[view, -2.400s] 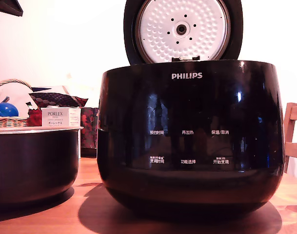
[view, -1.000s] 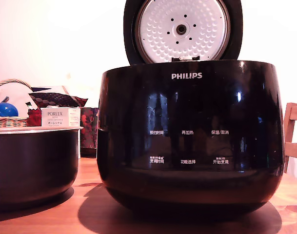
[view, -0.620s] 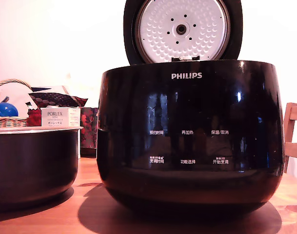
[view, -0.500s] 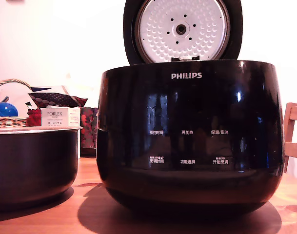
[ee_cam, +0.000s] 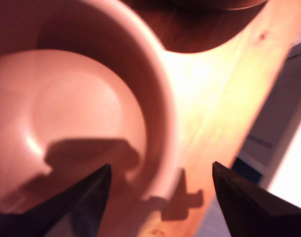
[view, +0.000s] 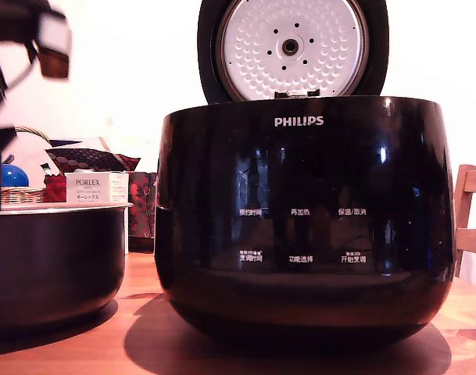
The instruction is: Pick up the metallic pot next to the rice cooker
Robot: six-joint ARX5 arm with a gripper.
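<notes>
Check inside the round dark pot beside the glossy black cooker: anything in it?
The wrist view shows the round dark pot holding nothing: a bare smooth floor with only the open gripper's shadow. The part below the fingertips is out of frame. The exterior view sees only its outer wall.

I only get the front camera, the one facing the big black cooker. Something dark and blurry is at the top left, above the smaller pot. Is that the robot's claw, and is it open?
Observer: That's the arm. The wrist view shows the gripper open, its fingers spread wide above the metallic pot.
Operator: Is it lined up to grab anything?
Observer: The pot's rim lies between the fingers: one is over the inside, the other over the wooden table outside.
Operator: Anything in the pot?
Observer: No, the part of its inside that shows is empty; only the gripper's shadow falls there.
</notes>
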